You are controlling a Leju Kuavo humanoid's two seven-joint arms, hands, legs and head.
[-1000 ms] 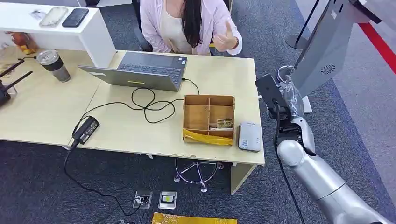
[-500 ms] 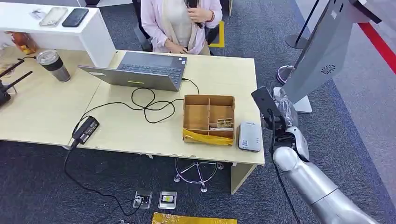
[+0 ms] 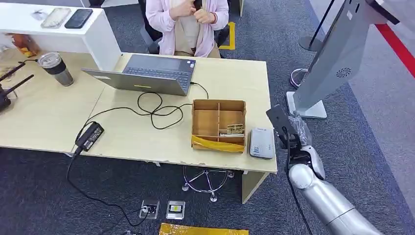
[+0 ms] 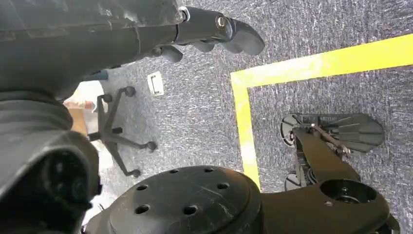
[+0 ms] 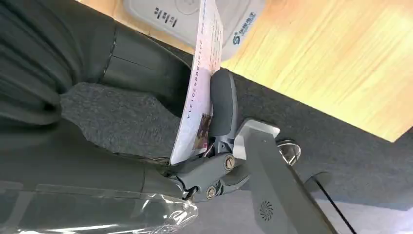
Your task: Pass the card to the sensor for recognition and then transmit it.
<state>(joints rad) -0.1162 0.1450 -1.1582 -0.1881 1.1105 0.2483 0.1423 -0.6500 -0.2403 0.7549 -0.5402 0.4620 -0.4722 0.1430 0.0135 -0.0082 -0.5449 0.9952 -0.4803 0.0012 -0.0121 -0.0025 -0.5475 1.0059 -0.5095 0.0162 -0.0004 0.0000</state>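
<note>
The right hand (image 5: 214,141) grasps the card (image 5: 199,83) between thumb and fingers, just beside the worktop (image 3: 230,73) edge, near the grey sensor (image 3: 262,143) but not yet over it; the left hand (image 4: 214,29) hangs with fingers open, holding nothing; reading and handing over are judged still to do.

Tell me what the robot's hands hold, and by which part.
The right hand pinches the card at its lower end. The left hand holds nothing.
</note>
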